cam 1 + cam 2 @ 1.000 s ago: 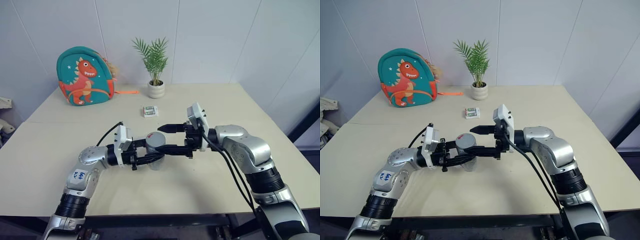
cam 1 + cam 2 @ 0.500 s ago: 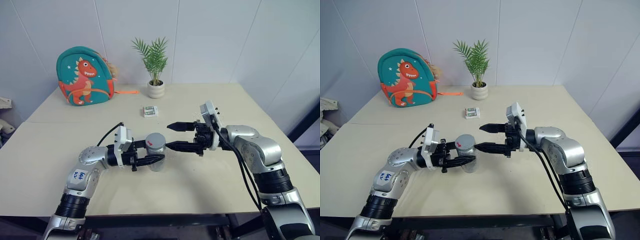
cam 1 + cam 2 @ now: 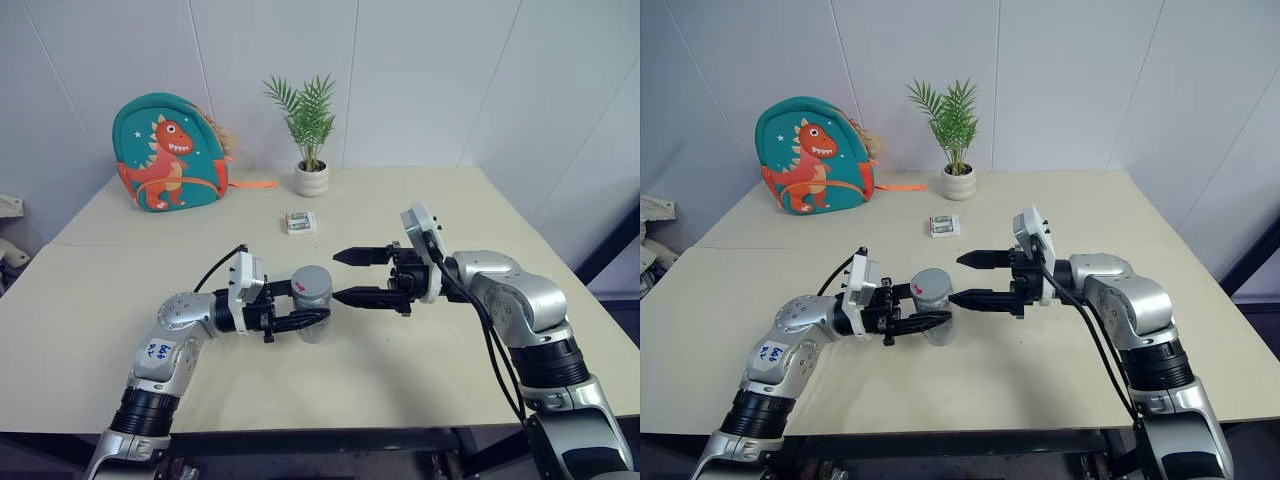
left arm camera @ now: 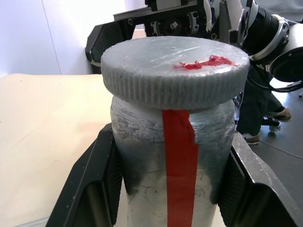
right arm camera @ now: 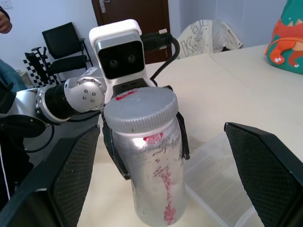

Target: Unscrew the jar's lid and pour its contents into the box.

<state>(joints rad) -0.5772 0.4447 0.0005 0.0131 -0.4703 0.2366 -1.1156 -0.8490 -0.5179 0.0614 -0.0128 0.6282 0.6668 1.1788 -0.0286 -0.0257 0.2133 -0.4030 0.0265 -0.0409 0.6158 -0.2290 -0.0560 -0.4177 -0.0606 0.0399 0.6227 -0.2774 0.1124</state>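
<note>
Cream tabletop (image 3: pixel 420 370) fills the foreground; above it the left gripper (image 3: pixel 306 304) pinches the jar (image 3: pixel 312 318) upright, lid (image 3: pixel 311 280) on. Just beside, the right gripper (image 3: pixel 343 276) hangs spread wide, apart from the lid. Beyond lie a white-and-green pack (image 3: pixel 301 222), a potted plant (image 3: pixel 311 135) and a dinosaur backpack (image 3: pixel 166 152).

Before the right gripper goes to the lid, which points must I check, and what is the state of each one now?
1. Left gripper shut on the jar: ok.
2. Jar upright: ok.
3. Lid on the jar, its rim free for a grip: ok.
4. Right gripper open wide enough for the lid: ok.
5. Right gripper lined up with the lid: not ok, its tips stand beside the jar, apart from it.
6. Box ready for pouring: cannot tell; a clear tray edge shows below the jar.
</note>
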